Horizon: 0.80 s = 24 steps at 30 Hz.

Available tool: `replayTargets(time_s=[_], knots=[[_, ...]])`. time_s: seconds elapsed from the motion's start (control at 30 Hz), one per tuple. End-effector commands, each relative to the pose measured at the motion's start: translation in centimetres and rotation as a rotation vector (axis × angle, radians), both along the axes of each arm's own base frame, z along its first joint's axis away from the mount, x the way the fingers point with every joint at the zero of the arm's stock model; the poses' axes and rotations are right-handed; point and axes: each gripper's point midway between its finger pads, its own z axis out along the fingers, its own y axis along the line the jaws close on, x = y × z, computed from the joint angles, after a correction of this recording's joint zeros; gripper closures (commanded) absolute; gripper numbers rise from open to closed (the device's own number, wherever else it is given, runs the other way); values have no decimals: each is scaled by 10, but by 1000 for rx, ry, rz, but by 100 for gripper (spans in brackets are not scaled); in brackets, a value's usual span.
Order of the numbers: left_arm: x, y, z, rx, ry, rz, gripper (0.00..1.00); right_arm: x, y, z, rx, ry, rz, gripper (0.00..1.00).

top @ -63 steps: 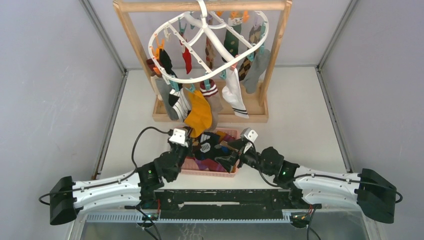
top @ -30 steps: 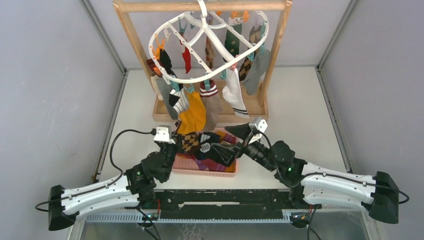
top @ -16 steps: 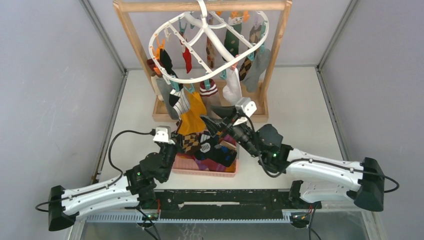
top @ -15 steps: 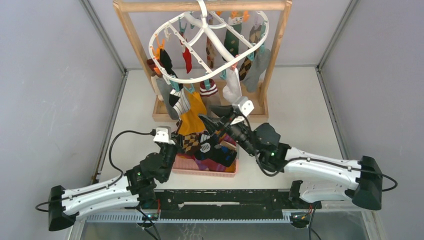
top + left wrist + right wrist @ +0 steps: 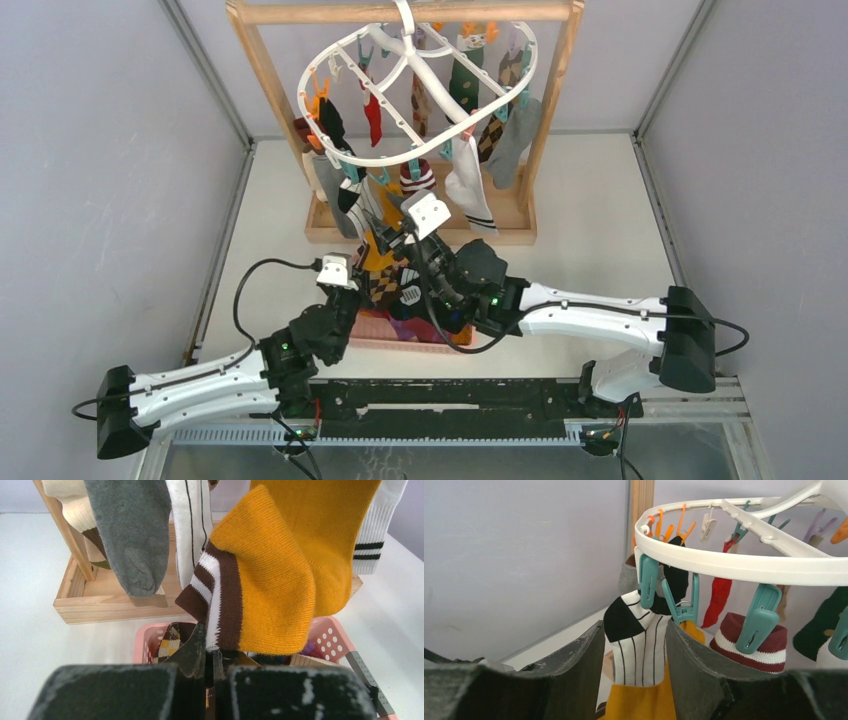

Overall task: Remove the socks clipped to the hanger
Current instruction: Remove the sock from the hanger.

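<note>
Right, left gripper (image 5: 210, 661): jaws pressed together at bottom centre of the left wrist view, pinching the brown-and-white striped end of the mustard sock (image 5: 280, 580). That sock hangs in from the top right of the frame and folds down toward the jaws. Grey sock (image 5: 131, 545) hangs at upper left. Pink basket (image 5: 332, 632) sits just behind the jaws with socks inside. The wooden stand (image 5: 107, 611) has its base beyond it on the white worktop (image 5: 30, 645).

Right gripper (image 5: 634, 632): jaws partly spread, one finger on each side of the black-and-white striped sock (image 5: 639, 652), both against its edges with no gap visible. The grip is just below the teal clip (image 5: 648, 580) that holds that sock to the hanger (image 5: 744, 565). Maroon-and-white cuff (image 5: 724, 630) hangs on the next clip to the right.

Top view: hanger hooked on the stand's top bar at upper centre of frame, ring tilted, socks clipped all round it. Both arms meet under its near-left edge, above the basket.
</note>
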Motion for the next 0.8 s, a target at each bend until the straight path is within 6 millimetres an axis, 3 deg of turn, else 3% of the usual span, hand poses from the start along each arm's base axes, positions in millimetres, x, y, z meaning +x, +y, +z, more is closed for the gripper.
replayTargets(time_s=[0.0, 0.53, 0.77], knots=[[2, -6, 4, -7, -13, -19, 100, 8, -8, 28, 19, -73, -103, 44], [3, -3, -1, 13, -1, 7, 100, 17, -11, 35, 18, -98, -151, 41], [4, -3, -1, 16, 0, 13, 100, 31, -8, 39, 17, -67, -132, 41]])
